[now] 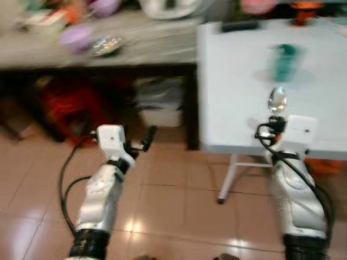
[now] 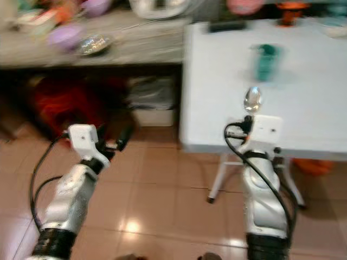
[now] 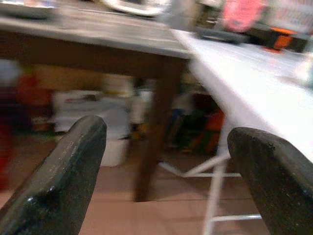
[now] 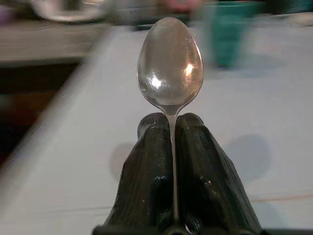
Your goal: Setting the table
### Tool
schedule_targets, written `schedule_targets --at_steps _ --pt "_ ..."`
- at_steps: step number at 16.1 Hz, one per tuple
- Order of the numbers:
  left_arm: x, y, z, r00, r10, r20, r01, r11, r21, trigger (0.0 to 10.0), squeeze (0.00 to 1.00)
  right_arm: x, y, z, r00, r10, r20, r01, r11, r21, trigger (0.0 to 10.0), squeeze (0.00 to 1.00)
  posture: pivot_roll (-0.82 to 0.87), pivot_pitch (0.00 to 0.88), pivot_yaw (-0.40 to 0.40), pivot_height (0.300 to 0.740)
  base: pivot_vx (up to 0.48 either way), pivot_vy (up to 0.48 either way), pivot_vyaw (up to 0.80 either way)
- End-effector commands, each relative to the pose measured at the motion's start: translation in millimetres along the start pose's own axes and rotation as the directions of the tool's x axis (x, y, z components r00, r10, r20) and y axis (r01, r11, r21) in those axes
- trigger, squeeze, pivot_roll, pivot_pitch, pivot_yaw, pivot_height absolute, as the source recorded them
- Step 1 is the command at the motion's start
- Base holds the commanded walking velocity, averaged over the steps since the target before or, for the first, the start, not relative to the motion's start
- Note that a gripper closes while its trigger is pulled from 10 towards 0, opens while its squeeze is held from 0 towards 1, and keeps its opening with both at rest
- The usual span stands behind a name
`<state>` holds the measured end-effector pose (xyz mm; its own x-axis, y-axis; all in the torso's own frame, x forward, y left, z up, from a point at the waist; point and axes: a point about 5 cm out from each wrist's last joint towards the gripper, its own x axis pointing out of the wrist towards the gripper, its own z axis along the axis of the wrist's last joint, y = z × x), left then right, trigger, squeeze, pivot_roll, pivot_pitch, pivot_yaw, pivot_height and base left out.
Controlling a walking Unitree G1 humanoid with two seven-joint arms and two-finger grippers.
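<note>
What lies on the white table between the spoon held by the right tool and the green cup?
Nothing: between the spoon and the cup the table is bare, seen in the right wrist and eye views.

Tiled floor [image 1: 179, 184] (glossy, reddish); grey counter [image 1: 146, 40] beside white table [image 1: 238, 97].

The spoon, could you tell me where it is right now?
The spoon is pinched in the right gripper, bowl up over the white table's near edge, short of the green cup.
</note>
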<state>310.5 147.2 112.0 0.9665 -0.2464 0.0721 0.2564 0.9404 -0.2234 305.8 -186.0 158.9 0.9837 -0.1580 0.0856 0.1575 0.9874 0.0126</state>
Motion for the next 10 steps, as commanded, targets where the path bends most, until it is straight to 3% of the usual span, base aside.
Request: schedule_targets --at_steps 1,10 --pt "-0.4 2.6 2.2 1.000 0.012 0.009 -0.012 1.000 0.011 10.0 0.00 -0.3 2.3 4.1 1.000 0.020 0.020 -0.020 1.000 -0.008 10.0 0.00 -0.10 0.117 0.104 0.740 0.000 0.330 0.51" --pt "-0.4 2.7 -0.1 1.000 0.019 0.005 -0.019 1.000 0.011 10.0 0.00 -1.0 1.9 2.9 1.000 0.022 0.019 -0.021 1.000 -0.013 10.0 0.00 -0.10 0.115 0.102 0.740 0.000 0.330 0.49"
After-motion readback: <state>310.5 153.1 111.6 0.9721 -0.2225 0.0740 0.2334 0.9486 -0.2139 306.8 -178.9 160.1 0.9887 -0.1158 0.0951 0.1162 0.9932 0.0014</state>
